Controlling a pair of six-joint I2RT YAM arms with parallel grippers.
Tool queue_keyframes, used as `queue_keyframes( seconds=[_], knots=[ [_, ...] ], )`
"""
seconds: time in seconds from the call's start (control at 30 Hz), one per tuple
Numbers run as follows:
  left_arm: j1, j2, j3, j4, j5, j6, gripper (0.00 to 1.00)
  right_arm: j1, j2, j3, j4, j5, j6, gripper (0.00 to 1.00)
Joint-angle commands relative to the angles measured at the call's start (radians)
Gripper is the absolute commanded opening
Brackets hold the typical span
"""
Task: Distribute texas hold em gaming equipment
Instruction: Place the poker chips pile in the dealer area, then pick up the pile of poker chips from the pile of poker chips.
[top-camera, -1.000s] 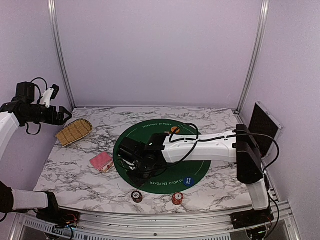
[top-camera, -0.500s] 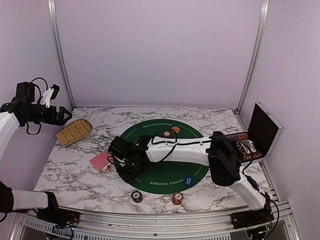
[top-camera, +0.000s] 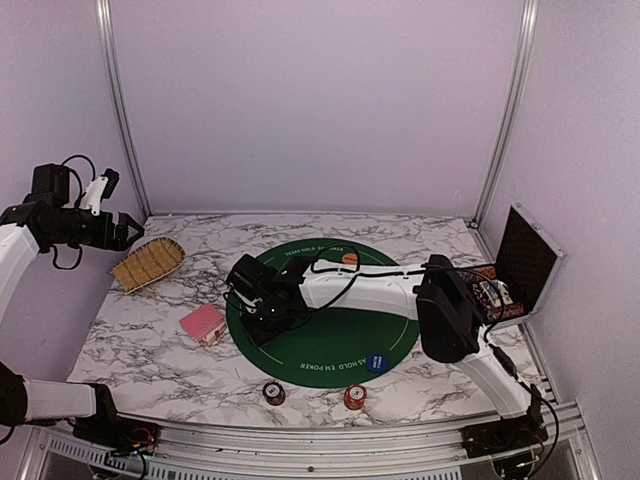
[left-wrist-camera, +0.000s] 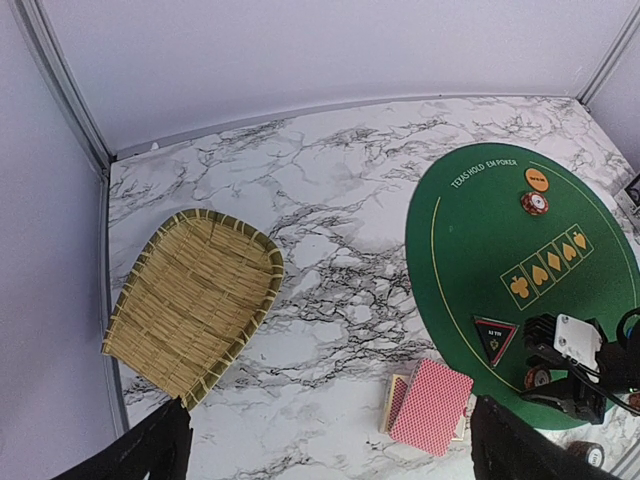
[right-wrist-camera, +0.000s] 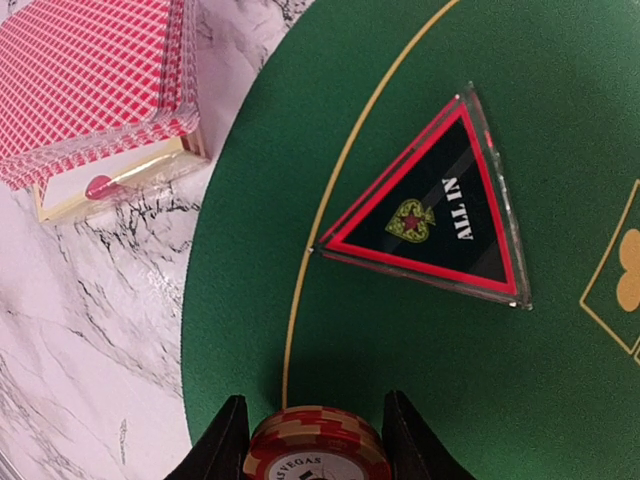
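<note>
Printed along the far rim of the green mat: "TEXAS HOLD EM POKER", with five gold suit marks nearer the middle. On the marker, around the mat's 8 o'clock: "ALL IN" in white beside a gold spade. "VEGAS" legible on the rim of the chip stack. White lettering on the blue button, at 5 o'clock, too small to read. Right gripper narrowed onto that chip stack, a finger on each side, over the gold rim line just beside the marker. Lifted or resting, impossible to tell. Left gripper spread wide, holding nothing, high over the basket out at 10 o'clock. A second ago: right gripper deeper over the mat toward 7 o'clock, forearm slung across the middle and hiding the case. Now drawn out to the left rim, with the case in view, open, at 3 o'clock against the right edge of the table, chips inside. Cards, basket, button and left arm unmoved. Cards on marble just off the mat at 8 o'clock, near the marker but apart. Orange chip and red chip at 12 o'clock. Two loose chips on marble past 6 o'clock, near the front edge. Open marble between cards and basket, open green from centre toward 3 o'clock.
</note>
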Motion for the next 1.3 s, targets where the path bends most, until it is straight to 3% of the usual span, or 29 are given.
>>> queue_keyframes(
  seconds=[0.0, 0.13, 0.33, 0.43, 0.53, 0.9, 1.27],
  knots=[
    [0.005, -0.007, 0.005, -0.028, 0.011, 0.019, 0.99, 0.002, 0.031, 0.035, 0.026, -0.019, 0.004, 0.2],
    [0.005, -0.004, 0.002, -0.027, 0.011, 0.02, 0.99, 0.002, 0.034, 0.028, 0.027, -0.016, 0.006, 0.25],
    [0.005, -0.005, 0.002, -0.028, 0.012, 0.02, 0.99, 0.001, 0.035, 0.018, 0.032, 0.004, 0.006, 0.49],
    [0.005, -0.008, 0.003, -0.028, 0.013, 0.02, 0.99, 0.001, 0.033, 0.025, 0.03, 0.027, 0.001, 0.65],
    [0.004, -0.008, 0.004, -0.028, 0.014, 0.02, 0.99, -0.001, 0.029, 0.034, 0.017, 0.043, 0.0, 0.72],
    [0.004, -0.01, 0.006, -0.028, 0.013, 0.019, 0.99, 0.001, -0.14, -0.035, -0.004, 0.101, -0.001, 0.68],
    [0.005, -0.01, 0.013, -0.029, 0.012, 0.021, 0.99, 0.059, -0.607, -0.653, -0.01, 0.085, 0.067, 0.81]
  ],
)
